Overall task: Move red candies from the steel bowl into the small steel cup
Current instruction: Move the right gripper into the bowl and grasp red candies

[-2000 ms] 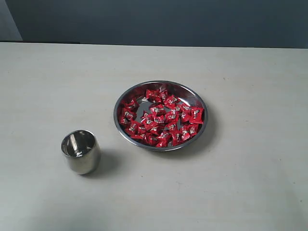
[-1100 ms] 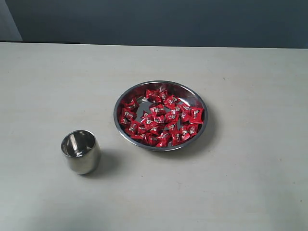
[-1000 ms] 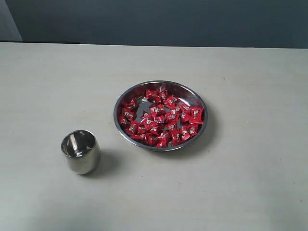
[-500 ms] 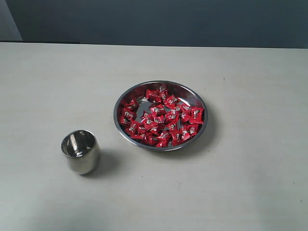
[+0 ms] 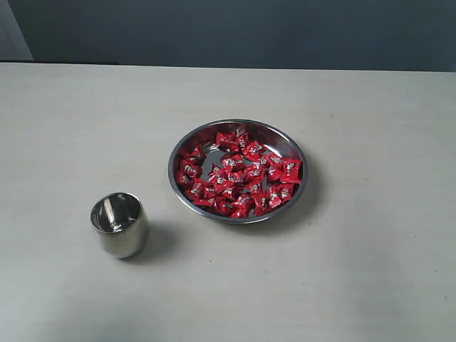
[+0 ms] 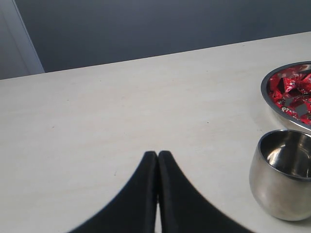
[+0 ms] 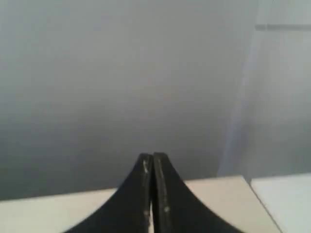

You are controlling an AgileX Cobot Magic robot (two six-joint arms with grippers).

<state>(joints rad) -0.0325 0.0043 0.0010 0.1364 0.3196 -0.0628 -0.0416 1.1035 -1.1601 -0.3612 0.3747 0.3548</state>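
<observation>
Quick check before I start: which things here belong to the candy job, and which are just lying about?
Job:
- red candies, piled in the bowl
- steel bowl
- small steel cup, standing upright apart from the bowl

Not the job:
- table
- dark wall behind it

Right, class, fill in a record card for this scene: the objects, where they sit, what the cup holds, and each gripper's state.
surface: table, pale
source: bowl, upright, near the middle of the exterior view
load: candies, red, all lying in the bowl
target: cup, upright, left of the bowl and apart from it; no candy seen inside
left arm: left gripper shut, holding nothing, cup nearby
right arm: right gripper shut, holding nothing, bowl not in its view
progress: no candy moved yet
</observation>
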